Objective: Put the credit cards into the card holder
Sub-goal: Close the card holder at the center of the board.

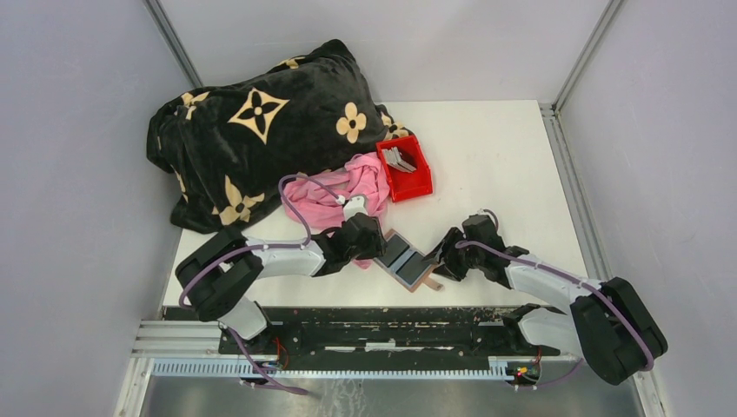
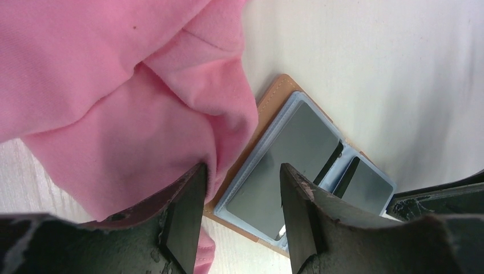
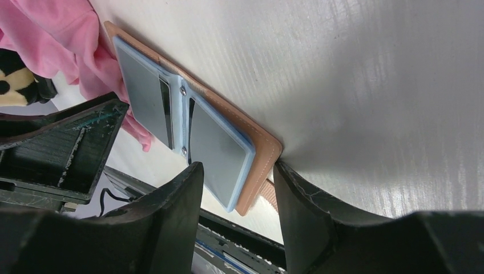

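Seemingly early on: card holder lying open on the table between left gripper and right gripper, both with jaws spread and pinching nothing; grey credit cards stacked in the red bin, well apart, not yet moved.

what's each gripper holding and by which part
Left gripper hangs open over one end of the card holder, holding nothing; right gripper straddles its tab end, grip cannot be told.
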